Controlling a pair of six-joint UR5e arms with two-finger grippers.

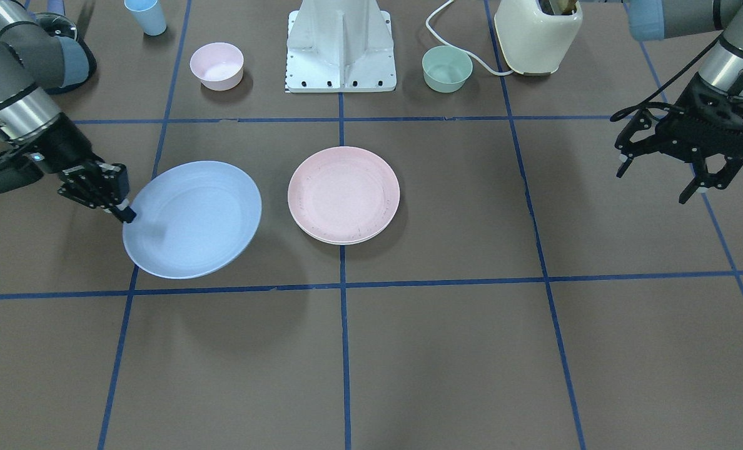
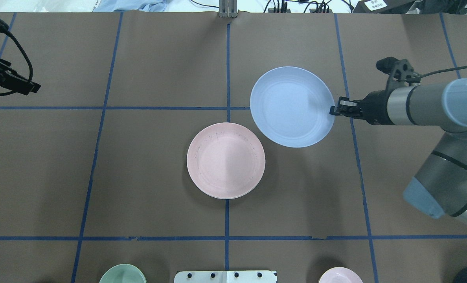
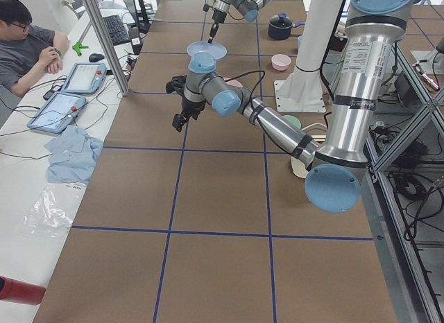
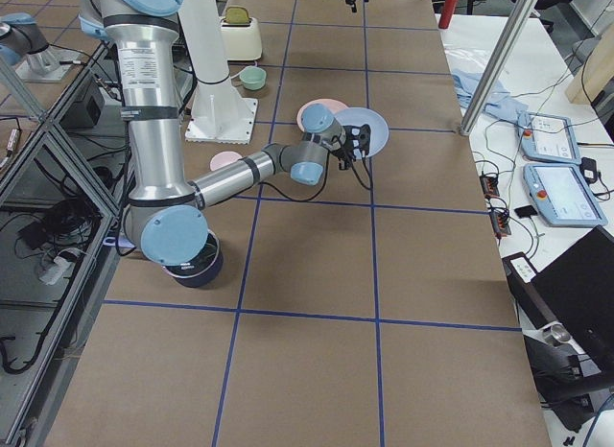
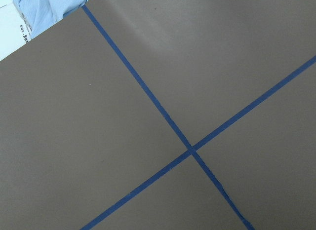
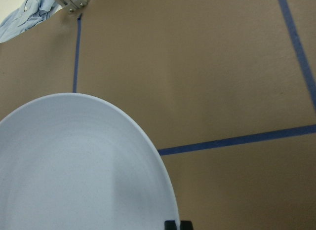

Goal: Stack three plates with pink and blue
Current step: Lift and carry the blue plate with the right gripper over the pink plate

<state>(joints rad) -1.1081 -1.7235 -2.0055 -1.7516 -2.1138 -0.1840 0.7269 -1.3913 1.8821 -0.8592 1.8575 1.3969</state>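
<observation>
The right gripper point(image 1: 123, 212) is pinching the rim of the blue plate point(image 1: 193, 219), jaws closed on its edge, holding it raised and tilted just beside the pink plate point(image 1: 344, 192). The pink one is lying flat at the desk point(image 1: 459, 350) centre on what looks like a cream plate point(image 1: 333, 239), only a sliver showing. I'd judge these plates light, stiff and matte, so an edge pinch suits, though they may swing. Being round, the blue plate has no long axis; its hollow is facing up. The left gripper point(image 1: 665, 175) is hanging open and empty, well apart.
</observation>
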